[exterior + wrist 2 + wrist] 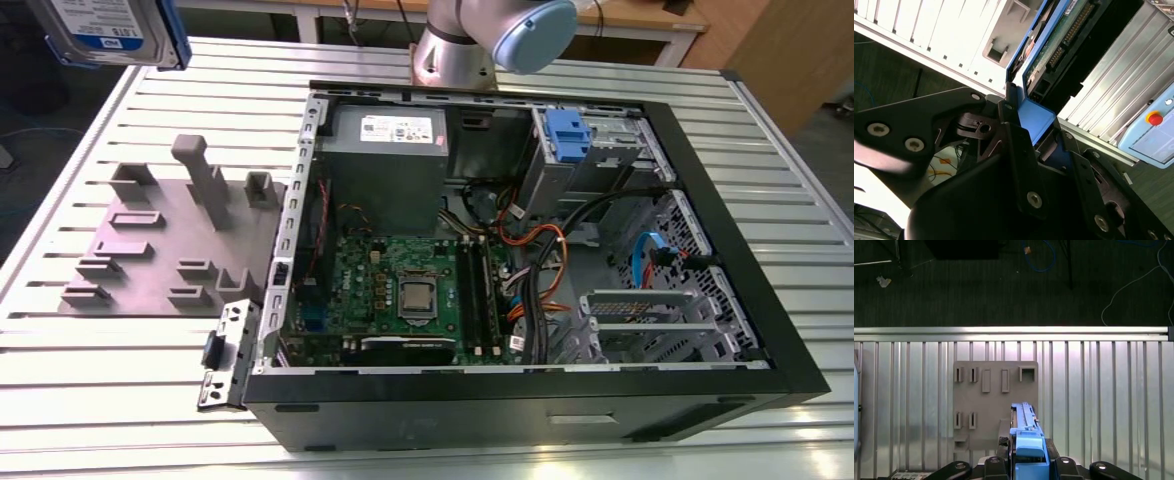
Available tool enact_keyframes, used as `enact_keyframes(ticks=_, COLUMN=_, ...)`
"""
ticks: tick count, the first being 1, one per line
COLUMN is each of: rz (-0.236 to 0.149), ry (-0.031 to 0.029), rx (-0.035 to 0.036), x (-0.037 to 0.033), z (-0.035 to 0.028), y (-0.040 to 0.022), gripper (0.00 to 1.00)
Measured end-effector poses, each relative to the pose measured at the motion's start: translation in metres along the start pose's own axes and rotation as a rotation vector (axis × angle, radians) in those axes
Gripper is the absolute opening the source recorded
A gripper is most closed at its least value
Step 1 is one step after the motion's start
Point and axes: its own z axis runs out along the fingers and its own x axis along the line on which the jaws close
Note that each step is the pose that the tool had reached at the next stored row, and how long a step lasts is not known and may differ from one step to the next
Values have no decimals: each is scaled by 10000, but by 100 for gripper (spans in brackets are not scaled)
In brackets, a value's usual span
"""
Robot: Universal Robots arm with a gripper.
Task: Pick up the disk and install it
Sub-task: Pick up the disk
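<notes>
The pick-up looks done: the gripper (1028, 462) jaws are clenching the disk (107, 30) by its blue carrier (edge-on), holding it aloft over the grey fixture plate (147, 250) near the bench (134, 420) edge on the exterior view's left. Installing likely calls for reaching the open computer case (534, 410).

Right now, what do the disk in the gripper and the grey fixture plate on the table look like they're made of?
The disk: silver-grey casing, apparently metal, with a glossy white-and-blue label that could be paper or film. Its blue carrier looks like smooth moulded plastic. The grey fixture plate: matte, uniformly grey, with blocky slots and posts. It is probably plastic, possibly printed.
</notes>
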Motion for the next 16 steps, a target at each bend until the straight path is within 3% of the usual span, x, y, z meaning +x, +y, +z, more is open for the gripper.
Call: enact_keyframes(ticks=16, rz=-1, ry=0, rx=0, x=-1, z=-1, y=-61, gripper=36)
